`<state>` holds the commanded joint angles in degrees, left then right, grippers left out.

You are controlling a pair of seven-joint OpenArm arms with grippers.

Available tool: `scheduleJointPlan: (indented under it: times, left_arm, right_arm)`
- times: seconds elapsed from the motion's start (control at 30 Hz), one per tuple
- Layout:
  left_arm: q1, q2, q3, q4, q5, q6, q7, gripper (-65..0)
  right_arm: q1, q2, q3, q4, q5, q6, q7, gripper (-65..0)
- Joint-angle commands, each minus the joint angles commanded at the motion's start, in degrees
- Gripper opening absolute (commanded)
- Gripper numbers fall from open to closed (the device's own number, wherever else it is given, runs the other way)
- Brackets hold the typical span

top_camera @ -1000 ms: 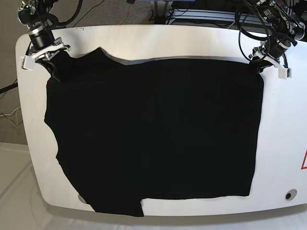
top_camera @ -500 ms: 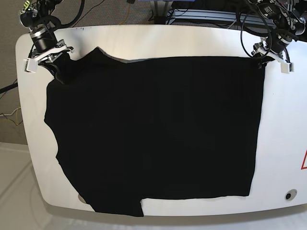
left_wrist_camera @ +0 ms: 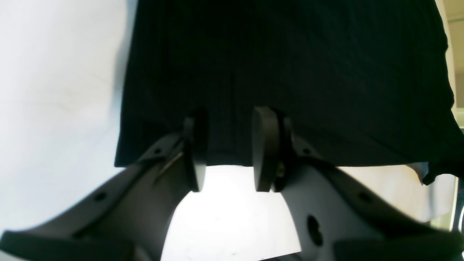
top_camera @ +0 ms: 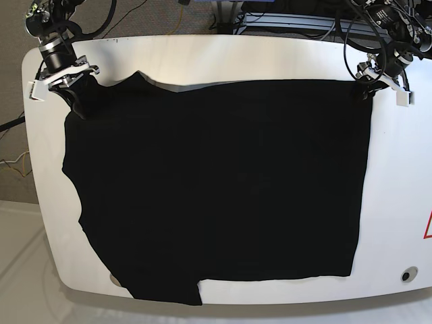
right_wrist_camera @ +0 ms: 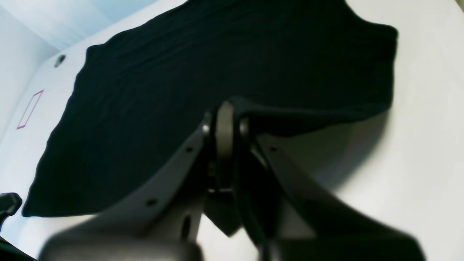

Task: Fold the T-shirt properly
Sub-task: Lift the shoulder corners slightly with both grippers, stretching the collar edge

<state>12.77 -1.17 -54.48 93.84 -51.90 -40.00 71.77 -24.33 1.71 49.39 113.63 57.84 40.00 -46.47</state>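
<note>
The black T-shirt (top_camera: 216,182) lies spread flat over most of the white table (top_camera: 202,54). At the far right corner in the base view, my left gripper (top_camera: 371,88) is at the shirt's edge. The left wrist view shows the left gripper (left_wrist_camera: 230,117) open, its pads (left_wrist_camera: 266,148) either side of the shirt's hem (left_wrist_camera: 282,72) with a clear gap. At the far left corner, my right gripper (top_camera: 73,91) holds the cloth. In the right wrist view the right gripper (right_wrist_camera: 226,110) is shut on a raised fold of the T-shirt (right_wrist_camera: 181,72).
A red marking (top_camera: 428,226) and a round hole (top_camera: 406,275) sit near the table's right edge. Cables and a metal frame (top_camera: 283,20) stand behind the table. The shirt's near-left part (top_camera: 162,293) reaches the table's front edge.
My left gripper shifted slightly toward the table's far edge. The shirt's far edge now lies straighter, and its far right corner sits a little further back.
</note>
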Motion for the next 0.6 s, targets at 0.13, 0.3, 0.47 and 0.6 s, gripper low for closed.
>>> scheduleJointPlan:
  times: [0.13,0.3,0.47,0.6]
  left_arm:
    - [-0.44,0.45,-0.05,0.01,-0.57,0.0,0.66,-46.5]
    - [-0.55,0.72,0.35,-1.34,1.23,0.0,-0.09,-44.2]
    - [-1.12,0.9,1.71,-5.57,3.83,0.0,-3.68,-37.3]
    - [-1.3,0.9,2.76,-6.5,4.81,0.0,-4.1,-37.9]
  right_arm:
    - [0.58,-0.31,-0.56,-0.19,0.27,0.0,-0.02,-64.8]
    - [1.02,-0.59,-1.43,-0.69,-1.81,0.0,0.1,-64.7]
    - [3.26,-0.07,-4.71,-1.3,-5.57,0.0,-0.23,-64.7]
    - [4.06,-0.03,-5.22,-1.12,-6.05,-0.8,-0.52,-64.7]
